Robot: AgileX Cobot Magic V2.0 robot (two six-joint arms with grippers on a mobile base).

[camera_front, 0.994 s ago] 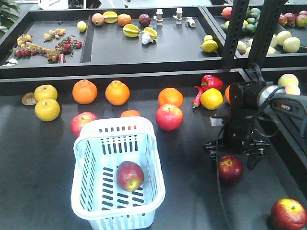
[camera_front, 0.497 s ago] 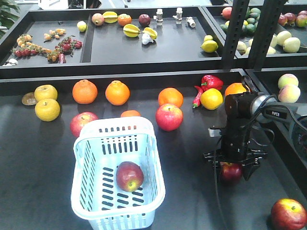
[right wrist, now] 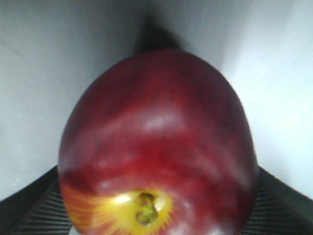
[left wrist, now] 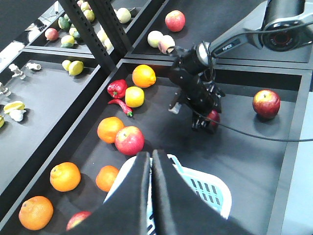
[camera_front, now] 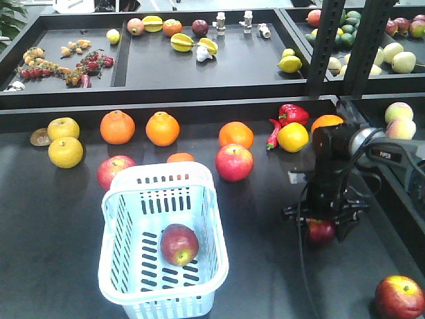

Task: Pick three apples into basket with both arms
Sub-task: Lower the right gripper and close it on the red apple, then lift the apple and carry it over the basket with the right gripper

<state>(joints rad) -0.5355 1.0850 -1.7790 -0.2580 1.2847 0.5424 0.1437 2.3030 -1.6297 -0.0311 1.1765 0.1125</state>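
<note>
One dark red apple [camera_front: 179,244] lies inside the pale blue basket [camera_front: 214,219]. My right gripper [camera_front: 323,224] stands straight down, holding a second dark red apple [camera_front: 321,234] just off the black table, right of the basket. In the right wrist view this apple [right wrist: 156,147] fills the frame, with a finger pad [right wrist: 27,208] against each side. A third apple [camera_front: 398,297] lies at the front right corner. My left gripper [left wrist: 150,161] is shut and empty, held high, away from the basket; it does not show in the front view.
Two paler pink-red apples [camera_front: 234,162] [camera_front: 114,171] and several oranges [camera_front: 163,128] lie behind the basket. A red pepper [camera_front: 292,113] and a yellow fruit [camera_front: 293,137] sit behind the right arm. Raised trays of fruit run along the back.
My right gripper has come down over the second apple and its fingers now sit at the apple's sides. The basket and its apple have not moved.
</note>
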